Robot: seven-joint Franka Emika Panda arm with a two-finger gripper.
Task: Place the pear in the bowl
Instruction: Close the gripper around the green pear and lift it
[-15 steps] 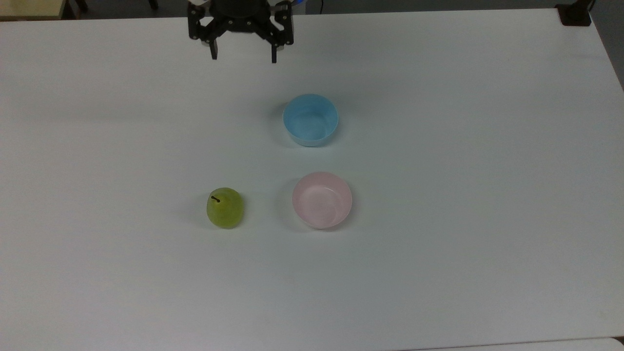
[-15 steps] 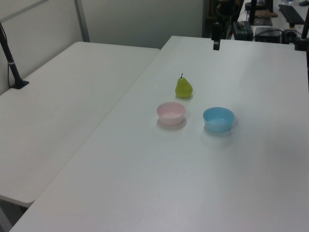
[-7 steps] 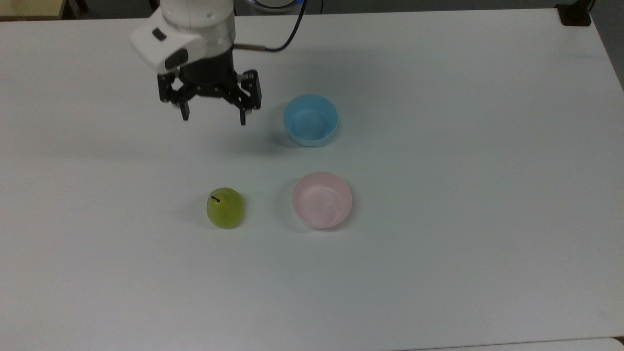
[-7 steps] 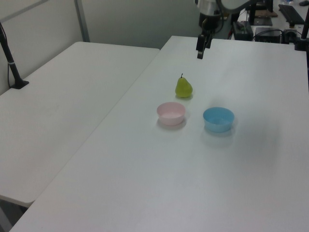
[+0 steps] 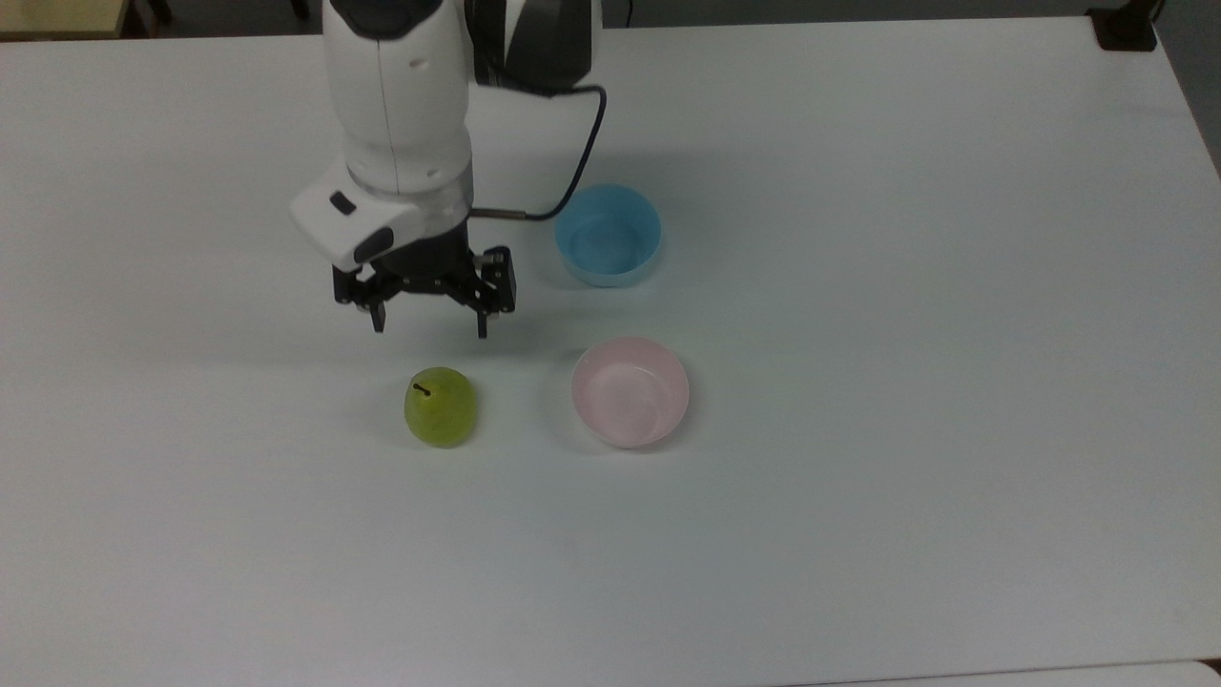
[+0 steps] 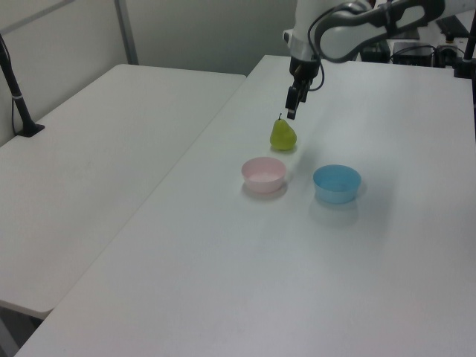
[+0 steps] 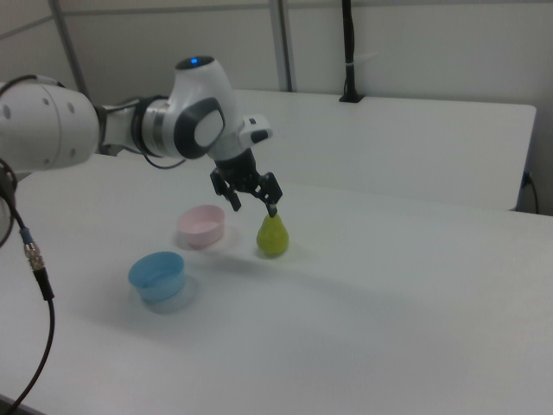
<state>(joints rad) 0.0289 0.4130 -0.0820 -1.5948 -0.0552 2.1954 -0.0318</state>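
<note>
Overhead, the top view shows the white Panda arm (image 5: 401, 114) reaching down over a white desk (image 5: 906, 477), its black two-finger hand (image 5: 430, 330) released, the fingers (image 5: 378, 320) spread wide and holding nothing. No brand, label or readable writing appears on any object. The arm's base is cut off by the top view's upper edge, and a black cable (image 5: 572, 172) runs from the wrist to the upper part of the arm. The pear (image 5: 440, 406), yellow-green with a short dark stem, stands upright on the desk, just below the hand in the top view and apart from it. In the left view the hand (image 6: 291, 113) hangs close above the pear (image 6: 282, 135), near the stem; whether fingertip and stem touch cannot be told there. In the right view the hand (image 7: 252, 203) sits just above and to the right view's left of the pear (image 7: 272, 235). The pink bowl (image 5: 631, 391) stands near the pear on the top view's right, apart from it, and holds nothing. The light blue bowl (image 5: 608, 235) stands above the pink bowl in the top view, also with nothing inside. In the left view a second white desk (image 6: 97, 149) adjoins the first on the left view's left.
</note>
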